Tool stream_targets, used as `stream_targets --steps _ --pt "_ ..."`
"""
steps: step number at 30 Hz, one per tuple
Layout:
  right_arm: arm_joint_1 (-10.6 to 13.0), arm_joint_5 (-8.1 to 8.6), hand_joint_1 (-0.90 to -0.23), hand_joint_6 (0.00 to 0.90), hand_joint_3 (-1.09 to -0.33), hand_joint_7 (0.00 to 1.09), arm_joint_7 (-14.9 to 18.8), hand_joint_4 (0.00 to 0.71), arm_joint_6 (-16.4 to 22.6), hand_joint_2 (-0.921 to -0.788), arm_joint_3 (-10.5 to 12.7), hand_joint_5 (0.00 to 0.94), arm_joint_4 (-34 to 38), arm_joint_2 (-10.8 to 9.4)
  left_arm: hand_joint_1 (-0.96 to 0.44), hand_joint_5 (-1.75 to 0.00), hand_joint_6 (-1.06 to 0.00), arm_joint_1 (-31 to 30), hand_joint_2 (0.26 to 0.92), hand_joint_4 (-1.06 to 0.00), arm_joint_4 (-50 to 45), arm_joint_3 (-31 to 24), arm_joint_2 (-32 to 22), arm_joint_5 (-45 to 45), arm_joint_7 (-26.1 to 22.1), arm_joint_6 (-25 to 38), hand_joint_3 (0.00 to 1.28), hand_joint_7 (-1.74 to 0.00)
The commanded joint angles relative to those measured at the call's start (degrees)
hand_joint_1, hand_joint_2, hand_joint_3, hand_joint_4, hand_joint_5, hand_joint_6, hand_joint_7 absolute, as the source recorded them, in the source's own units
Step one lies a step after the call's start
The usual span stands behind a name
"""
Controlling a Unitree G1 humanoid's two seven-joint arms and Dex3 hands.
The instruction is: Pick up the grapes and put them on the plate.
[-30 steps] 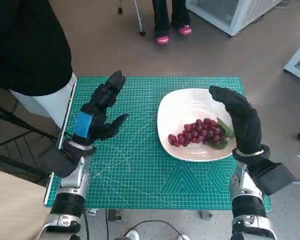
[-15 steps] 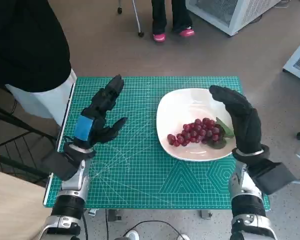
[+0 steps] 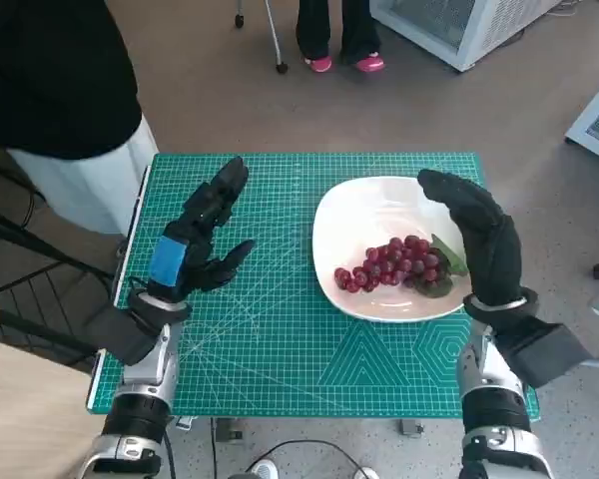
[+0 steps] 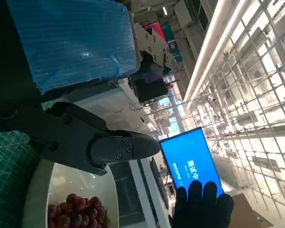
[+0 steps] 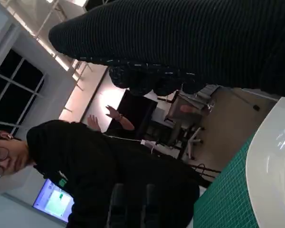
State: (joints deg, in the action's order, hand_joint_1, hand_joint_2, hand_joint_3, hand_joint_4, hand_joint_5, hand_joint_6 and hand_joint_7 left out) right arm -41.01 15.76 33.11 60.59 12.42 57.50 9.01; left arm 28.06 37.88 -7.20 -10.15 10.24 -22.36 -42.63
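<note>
Grapes (image 3: 394,263) lie on the white plate (image 3: 364,210), toward its near-right part, green leaf at the right end of the bunch. Plate sits on the green cutting mat (image 3: 280,339) covering the tabletop, right of centre.

Right hand (image 3: 482,238), gloved, hangs over the plate's right rim just beside the bunch, fingers loosely extended toward the far side; holds nothing, not touching the grapes as far as the head view shows. Left hand (image 3: 198,235) is raised over the mat's left half, well apart from the plate, fingers spread, empty.

Change over the last second: very little. Grapes and plate keep the same place. Right hand unmoved. Left hand has drifted slightly, same released pose. Small shift of the whole head view is likely camera motion.

Reading: the grapes rest on the plate and both hands are free, so the task looks complete; hands appear to be idling or about to retreat.

A person in black stands at the far left (image 3: 50,70).
</note>
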Motion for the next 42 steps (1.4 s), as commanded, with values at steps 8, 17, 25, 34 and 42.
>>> stream_targets --steps 8,17,25,34,42 --pt "0.36 0.23 -0.523 0.247 -0.534 0.01 0.30 0.241 -0.73 -0.921 0.06 0.001 0.10 -0.10 -0.16 -0.01 -0.34 -1.24 0.921 -0.26 -0.96 -0.54 0.47 -0.19 1.30 -0.71 0.27 -0.02" --pt "0.38 0.02 -0.525 0.247 -0.534 0.01 0.27 0.240 -0.51 -0.921 -0.01 0.000 -0.07 0.12 -0.09 -0.01 -0.35 -1.67 0.921 -0.27 -0.76 -0.33 0.68 -1.47 3.06 -1.12 0.27 -0.03" --pt "0.29 0.14 -0.522 0.247 -0.535 0.01 0.52 0.241 -0.59 -0.921 0.07 0.000 0.13 0.28 -0.11 -0.01 -0.35 -2.28 0.921 -0.27 -1.36 -0.03 0.79 -1.87 3.69 -1.12 0.27 -0.03" --pt "0.37 0.14 -0.508 0.246 -0.540 0.00 0.73 0.238 -0.43 -0.921 0.01 0.000 0.11 0.36 -0.15 -0.01 -0.35 -2.96 0.921 -0.28 -1.43 0.11 0.61 -2.68 4.49 -1.59 0.27 -0.03" --pt "0.45 0.03 -0.497 0.245 -0.542 0.00 0.78 0.237 -0.32 -0.921 -0.08 0.000 0.15 0.31 -0.19 -0.01 -0.36 -3.54 0.921 -0.29 -1.07 0.09 0.72 -2.94 4.64 -2.42 0.27 -0.03"
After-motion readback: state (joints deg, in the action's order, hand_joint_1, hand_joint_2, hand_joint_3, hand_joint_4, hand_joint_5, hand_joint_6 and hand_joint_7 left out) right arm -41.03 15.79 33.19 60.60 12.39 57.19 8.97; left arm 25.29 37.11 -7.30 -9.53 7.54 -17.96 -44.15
